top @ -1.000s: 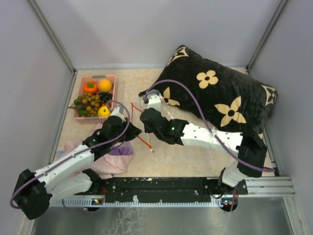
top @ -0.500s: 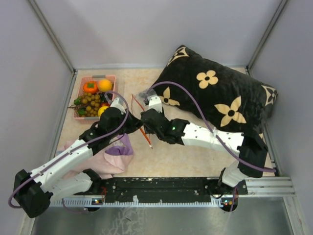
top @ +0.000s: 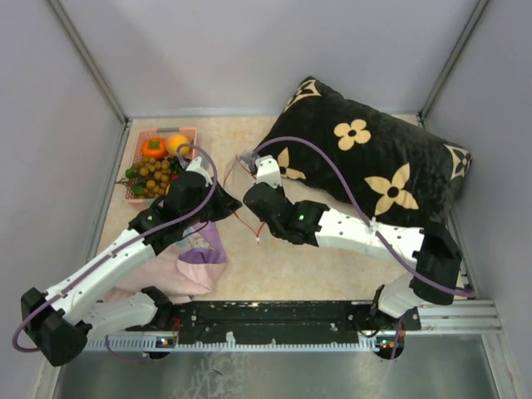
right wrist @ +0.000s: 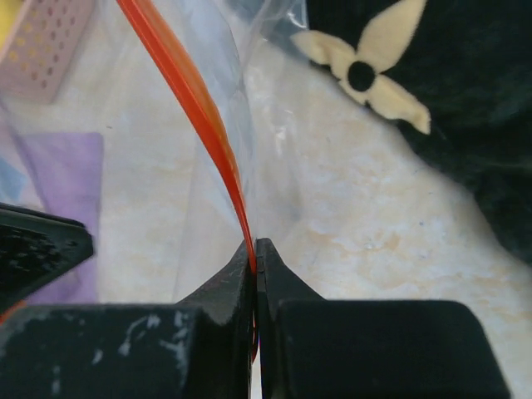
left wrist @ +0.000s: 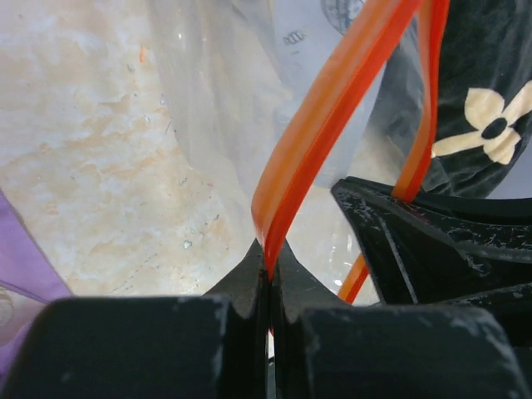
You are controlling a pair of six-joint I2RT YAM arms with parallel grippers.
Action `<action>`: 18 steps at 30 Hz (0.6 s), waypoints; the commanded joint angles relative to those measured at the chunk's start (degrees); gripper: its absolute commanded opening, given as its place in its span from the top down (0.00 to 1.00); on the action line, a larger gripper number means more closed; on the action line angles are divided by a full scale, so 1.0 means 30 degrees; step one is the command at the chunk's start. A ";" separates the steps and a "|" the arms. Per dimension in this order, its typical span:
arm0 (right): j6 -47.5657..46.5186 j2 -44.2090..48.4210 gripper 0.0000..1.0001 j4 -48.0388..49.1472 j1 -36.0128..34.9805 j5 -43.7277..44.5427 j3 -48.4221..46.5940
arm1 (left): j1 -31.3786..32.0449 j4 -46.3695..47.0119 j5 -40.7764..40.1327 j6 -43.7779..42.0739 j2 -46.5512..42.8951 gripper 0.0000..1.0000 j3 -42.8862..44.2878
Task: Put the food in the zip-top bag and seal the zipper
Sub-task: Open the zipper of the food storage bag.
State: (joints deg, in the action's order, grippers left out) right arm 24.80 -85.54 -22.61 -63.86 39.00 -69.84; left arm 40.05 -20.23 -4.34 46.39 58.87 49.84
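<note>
The zip-top bag (left wrist: 220, 83) hangs clear and crinkly between my two grippers, its mouth parted. My left gripper (left wrist: 270, 262) is shut on one orange-red zipper (left wrist: 332, 108) strip. The right gripper (right wrist: 253, 249) is shut on the other strip (right wrist: 191, 91). In the top view the left gripper (top: 229, 206) and right gripper (top: 248, 204) stand close together over the table, with the zipper (top: 249, 229) trailing below them. The food sits in the pink basket (top: 133, 195) at the far left: an orange persimmon (top: 153, 148), a yellow-orange fruit (top: 176, 143) and grape bunches (top: 154, 172).
A big black pillow (top: 374, 166) with cream flowers lies at the right, close behind the right arm. A pink-purple cloth (top: 195, 258) lies under the left arm near the front. Grey walls enclose the table on three sides.
My left gripper has moved away from the front edge, and the right gripper a little to the right. The bag's zipper has shifted with them; less of it shows from above.
</note>
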 commanded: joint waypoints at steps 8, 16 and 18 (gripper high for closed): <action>-0.3992 0.2087 1.00 -0.2417 0.1124 0.2468 -0.3110 | 0.0067 -0.5509 -0.3624 -0.2336 0.0331 0.98 0.3188; -0.4064 0.2438 1.00 -0.5030 0.2467 0.1564 -0.4241 | 0.0040 -0.6280 -0.3518 -0.3479 0.0681 0.96 0.4448; -0.4578 0.2826 0.99 -0.4181 0.2474 0.0182 -0.3771 | 0.0052 -0.5689 -0.2269 -0.3545 0.0877 1.00 0.4269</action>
State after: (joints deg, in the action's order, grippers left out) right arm 14.70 -81.17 -33.74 -57.65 41.23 -80.05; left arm 40.29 -35.53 -13.56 38.76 60.75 61.98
